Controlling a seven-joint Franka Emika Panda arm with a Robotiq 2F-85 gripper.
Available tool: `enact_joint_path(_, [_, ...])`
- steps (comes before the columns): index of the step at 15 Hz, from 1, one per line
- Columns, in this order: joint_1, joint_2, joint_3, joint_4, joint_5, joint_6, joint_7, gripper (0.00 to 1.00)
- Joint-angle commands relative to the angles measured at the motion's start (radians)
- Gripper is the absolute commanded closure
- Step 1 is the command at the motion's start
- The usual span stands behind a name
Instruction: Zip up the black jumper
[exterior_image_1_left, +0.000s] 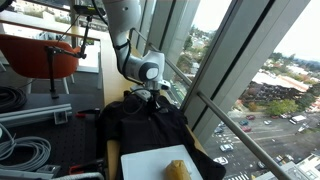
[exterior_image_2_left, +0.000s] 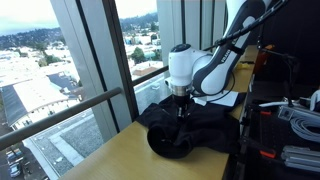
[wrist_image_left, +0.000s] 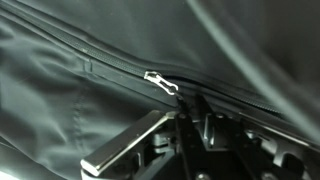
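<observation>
The black jumper (exterior_image_1_left: 140, 122) lies rumpled on the table by the window; it also shows in an exterior view (exterior_image_2_left: 195, 135). In the wrist view the jumper (wrist_image_left: 80, 50) fills the picture, with its zip line running from upper left to right. A small silver zip pull (wrist_image_left: 160, 81) sits on that line. My gripper (exterior_image_1_left: 150, 93) (exterior_image_2_left: 181, 108) points straight down onto the jumper. In the wrist view its fingers (wrist_image_left: 183, 100) are drawn close together, with their tips meeting the end of the zip pull.
A white board (exterior_image_1_left: 145, 160) with a yellow lump (exterior_image_1_left: 178, 170) on it lies in front of the jumper. Grey cables (exterior_image_1_left: 20, 145) (exterior_image_2_left: 300, 115) lie beside it. A window rail (exterior_image_1_left: 230, 115) and glass run along the table's edge. An orange chair (exterior_image_1_left: 40, 50) stands behind.
</observation>
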Motion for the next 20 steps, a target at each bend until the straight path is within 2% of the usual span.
enact_joint_path(1, [0.024, 0.006, 0.015, 0.023, -0.030, 0.013, 0.046, 0.97])
enact_joint_path(20, [0.097, 0.008, 0.045, 0.071, -0.046, 0.010, 0.073, 0.97])
